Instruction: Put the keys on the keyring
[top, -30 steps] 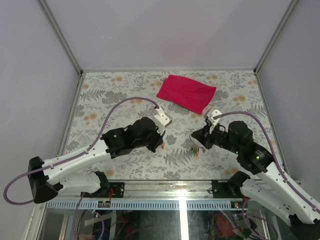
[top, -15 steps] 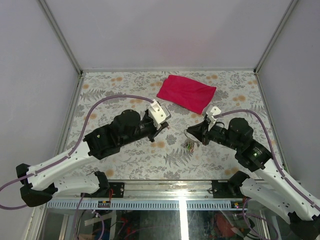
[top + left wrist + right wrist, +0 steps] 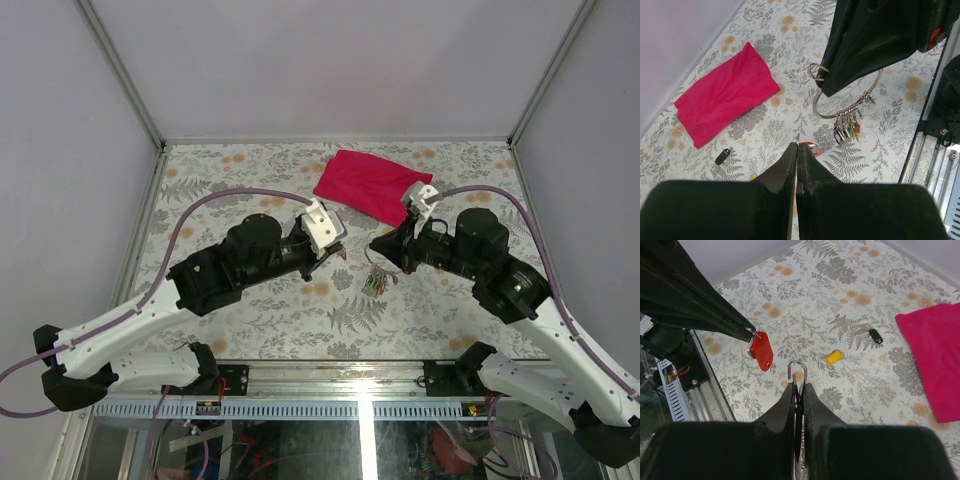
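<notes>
Left fingers (image 3: 781, 174) pinch the red key (image 3: 761, 351); right fingers (image 3: 783, 412) clamp the keyring (image 3: 846, 127).

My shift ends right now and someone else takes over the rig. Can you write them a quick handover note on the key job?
Left gripper: shut on the red key, held off the table.
Right gripper: shut on the keyring, which is lifted with its bunch of keys hanging below.
Yellow key: lying on the table, near a small black key.
Done: red key and ring picked up and brought close together.
Left: thread the red key onto the ring, then fetch and add the yellow one.
</notes>
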You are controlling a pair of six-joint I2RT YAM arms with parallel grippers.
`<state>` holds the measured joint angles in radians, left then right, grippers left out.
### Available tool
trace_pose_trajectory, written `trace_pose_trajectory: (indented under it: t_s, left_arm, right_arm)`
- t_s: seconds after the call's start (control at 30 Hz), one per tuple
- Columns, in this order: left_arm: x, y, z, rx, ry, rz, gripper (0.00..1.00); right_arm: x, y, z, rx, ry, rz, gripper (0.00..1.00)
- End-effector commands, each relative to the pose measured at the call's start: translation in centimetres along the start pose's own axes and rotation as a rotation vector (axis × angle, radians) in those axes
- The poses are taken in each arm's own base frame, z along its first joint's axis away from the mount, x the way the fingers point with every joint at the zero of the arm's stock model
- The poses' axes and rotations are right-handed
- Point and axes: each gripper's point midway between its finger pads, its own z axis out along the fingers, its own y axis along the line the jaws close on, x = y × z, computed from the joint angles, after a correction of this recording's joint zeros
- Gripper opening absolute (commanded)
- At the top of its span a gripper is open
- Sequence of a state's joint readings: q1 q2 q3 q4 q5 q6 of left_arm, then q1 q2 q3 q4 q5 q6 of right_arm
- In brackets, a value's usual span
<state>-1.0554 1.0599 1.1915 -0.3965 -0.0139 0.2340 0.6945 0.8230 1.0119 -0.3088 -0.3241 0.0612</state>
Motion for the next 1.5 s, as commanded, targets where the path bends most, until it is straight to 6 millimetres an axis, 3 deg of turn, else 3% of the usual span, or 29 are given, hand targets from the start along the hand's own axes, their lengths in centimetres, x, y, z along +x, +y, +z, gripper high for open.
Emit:
trace_pose_trajectory:
  t_s: [0.0,0.27,1.47]
  left_arm:
    - [-3.1,-0.4,0.0,0.032,-0.086,0.017,0.00]
    - [-3.8,-0.7,0.3,0.046,-0.093,0.026,0.00]
    - [-3.2,-1.8,1.5,0.083,-0.065,0.039,0.00]
  right_arm:
    - [-2.7,1.1,-0.2,-0.035,-0.060,0.021,0.00]
    - [-3.1,1.8,0.4,-0.075,-0.057,0.049,0.00]
    - [-3.4,3.6,1.9,-0.137,-0.054,0.057,0.00]
